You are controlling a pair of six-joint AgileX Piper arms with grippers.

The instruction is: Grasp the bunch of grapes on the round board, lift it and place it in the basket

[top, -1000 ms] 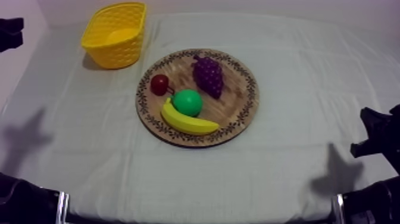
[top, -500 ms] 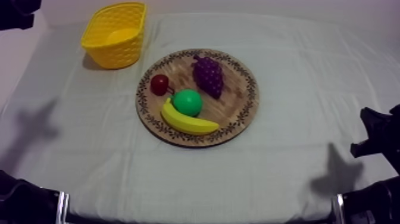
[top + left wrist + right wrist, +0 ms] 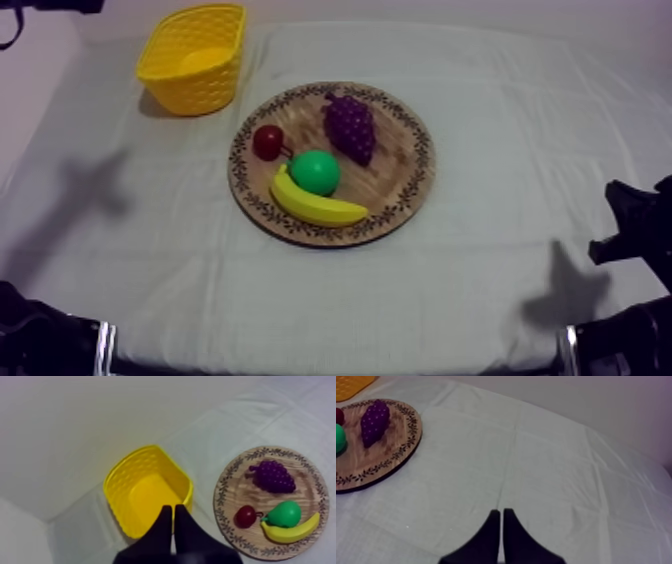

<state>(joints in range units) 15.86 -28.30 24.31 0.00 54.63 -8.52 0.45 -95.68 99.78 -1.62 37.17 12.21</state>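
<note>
The purple bunch of grapes [image 3: 350,128] lies on the far right part of the round wooden board [image 3: 400,190], untouched. The yellow basket [image 3: 193,58] stands at the table's far left with nothing in it. My left gripper [image 3: 173,513] is shut into a narrow wedge, high up at the far left corner, with the grapes [image 3: 274,476] off to its side. My right gripper [image 3: 501,513] is shut too and hovers over bare cloth, well away from the board [image 3: 386,451] and the grapes [image 3: 374,422].
A small red fruit [image 3: 267,141], a green pear [image 3: 316,172] and a banana [image 3: 312,203] share the board with the grapes. My left arm [image 3: 50,5] shows at the far left corner. My right arm [image 3: 630,235] rests at the right edge.
My left arm has risen and drawn back toward the far left corner, and its shadow on the cloth has slid toward the basket. The right arm and the fruit have stayed put.
</note>
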